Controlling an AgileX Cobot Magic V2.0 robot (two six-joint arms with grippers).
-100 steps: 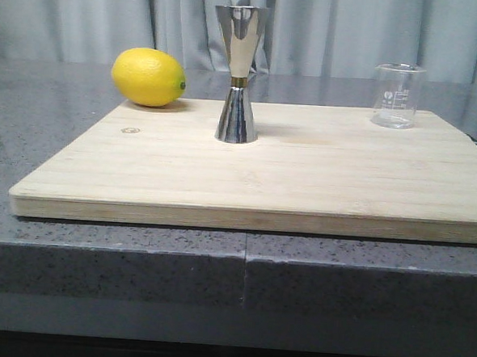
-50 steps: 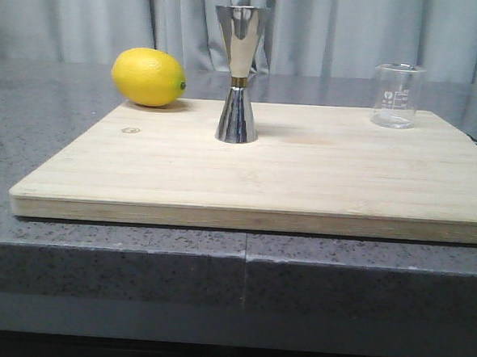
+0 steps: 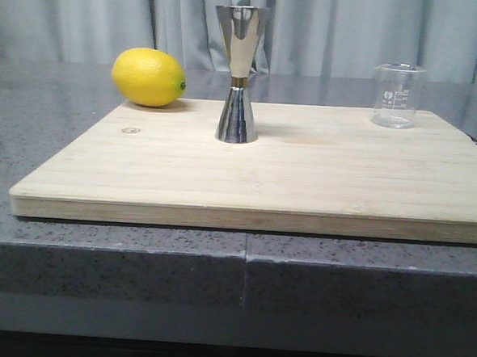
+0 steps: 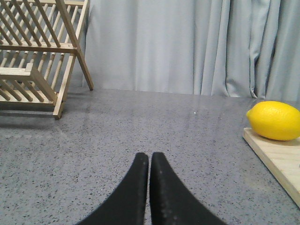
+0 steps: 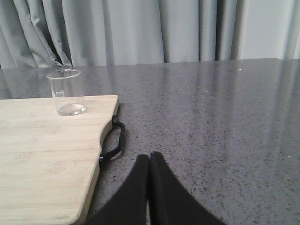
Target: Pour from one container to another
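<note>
Board [image 3: 303, 174] far edge: beaker [image 3: 397, 95], jigger [image 3: 240, 73] apart.

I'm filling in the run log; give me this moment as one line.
phase: pre-grasp | beaker: upright on board, untouched | jigger: upright on board | left gripper: shut, empty | right gripper: shut, empty

As far as the front view shows, nothing has moved.

Unreadable white marks on beaker [image 3: 397, 95]
</note>
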